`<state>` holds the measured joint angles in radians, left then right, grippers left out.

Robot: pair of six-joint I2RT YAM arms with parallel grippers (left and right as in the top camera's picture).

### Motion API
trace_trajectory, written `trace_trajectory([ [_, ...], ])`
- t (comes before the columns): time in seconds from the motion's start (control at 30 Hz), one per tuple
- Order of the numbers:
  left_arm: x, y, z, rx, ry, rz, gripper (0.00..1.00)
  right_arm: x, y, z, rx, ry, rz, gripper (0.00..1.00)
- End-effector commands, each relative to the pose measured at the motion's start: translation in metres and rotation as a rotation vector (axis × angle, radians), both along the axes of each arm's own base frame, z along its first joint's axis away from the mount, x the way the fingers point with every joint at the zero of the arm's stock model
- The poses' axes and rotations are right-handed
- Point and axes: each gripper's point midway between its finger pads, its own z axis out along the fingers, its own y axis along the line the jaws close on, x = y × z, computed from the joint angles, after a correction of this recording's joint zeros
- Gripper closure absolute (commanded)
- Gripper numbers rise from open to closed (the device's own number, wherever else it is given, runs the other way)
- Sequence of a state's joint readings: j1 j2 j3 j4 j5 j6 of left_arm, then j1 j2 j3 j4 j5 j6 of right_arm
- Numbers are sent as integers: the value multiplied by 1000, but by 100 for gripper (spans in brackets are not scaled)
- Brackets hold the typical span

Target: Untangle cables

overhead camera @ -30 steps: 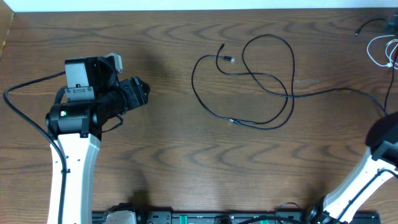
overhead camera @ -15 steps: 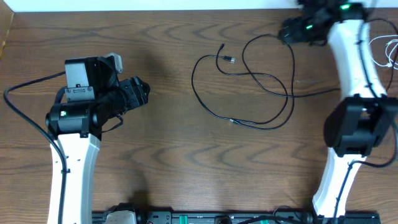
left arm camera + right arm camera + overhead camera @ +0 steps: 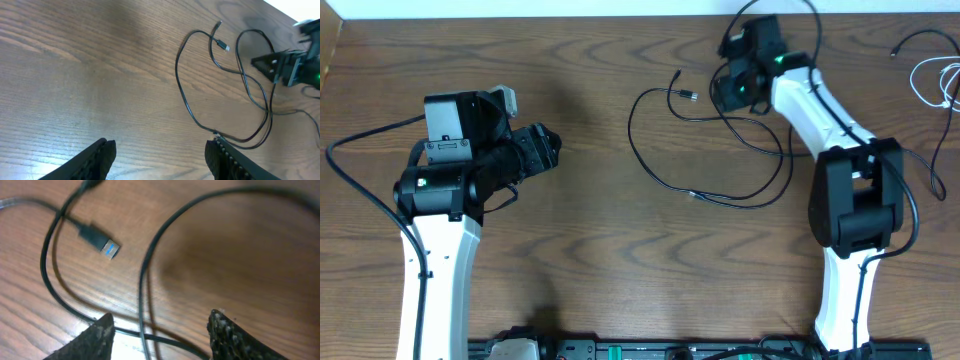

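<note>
Right wrist view: right gripper (image 3: 162, 335) jaws released, standing apart with nothing clamped. Two crossing strands of the black cable (image 3: 142, 300) run between them on the wood surface (image 3: 260, 255). The cable's plug (image 3: 106, 247) lies just up and left of the jaws. Its blue insert shows only in this view.

Left wrist view: left gripper (image 3: 160, 160) jaws released and empty, over bare surface. The plug lies well beyond them, up and to the right, and the whole looped cable is visible past the jaws. The right gripper appears blurred, right of the plug.

Overhead: right gripper sits just right of the plug, over the upper loop. Left gripper is well left of the plug. Only this view shows the white cable (image 3: 916, 84), far right of the plug at the frame edge.
</note>
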<state>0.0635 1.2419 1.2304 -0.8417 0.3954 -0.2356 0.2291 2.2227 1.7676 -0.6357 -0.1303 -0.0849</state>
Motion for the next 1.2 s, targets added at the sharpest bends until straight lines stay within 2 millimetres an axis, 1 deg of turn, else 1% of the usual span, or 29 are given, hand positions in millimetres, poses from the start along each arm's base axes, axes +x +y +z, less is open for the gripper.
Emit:
trace_trajectory([
  [0.0, 1, -3, 7, -6, -17, -19, 37, -8, 5, -13, -14, 4, 8, 49],
  [0.1, 0, -3, 7, -6, -14, -19, 37, -15, 9, -25, -13, 14, 20, 53],
  [0.3, 0, -3, 7, -6, -14, -19, 37, -18, 10, -35, -6, 9, 20, 62],
  [0.4, 0, -3, 7, -6, -13, -19, 37, -19, 9, -44, -2, 14, 10, 66],
  [0.53, 0, -3, 7, -6, -13, -19, 37, -21, 9, -57, 12, 24, -23, 74],
  [0.6, 0, -3, 7, -6, -13, -19, 37, -22, 9, -61, 20, 32, -41, 78],
  [0.7, 0, -3, 7, -6, -13, -19, 37, -19, 9, -60, 31, 23, -57, 85],
  [0.8, 0, -3, 7, -6, -13, -19, 37, -16, 10, -58, 41, 13, -71, 97],
  [0.83, 0, -3, 7, -6, -13, -19, 37, -15, 10, -57, 47, 11, -81, 99],
  [0.87, 0, -3, 7, -6, -13, -19, 37, -13, 9, -55, 55, 10, -97, 99],
  [0.93, 0, -3, 7, -6, -13, -19, 37, -8, 5, -44, 72, 0, -132, 99],
  [1.0, 0, -3, 7, -6, -13, -19, 37, 0, -5, -23, 95, -19, -182, 99],
  [1.07, 0, -3, 7, -6, -13, -19, 37, 10, -25, 8, 121, -57, -242, 99],
  [1.17, -1, -3, 6, -6, -10, -19, 37, 22, -68, 66, 143, -139, -324, 99],
])
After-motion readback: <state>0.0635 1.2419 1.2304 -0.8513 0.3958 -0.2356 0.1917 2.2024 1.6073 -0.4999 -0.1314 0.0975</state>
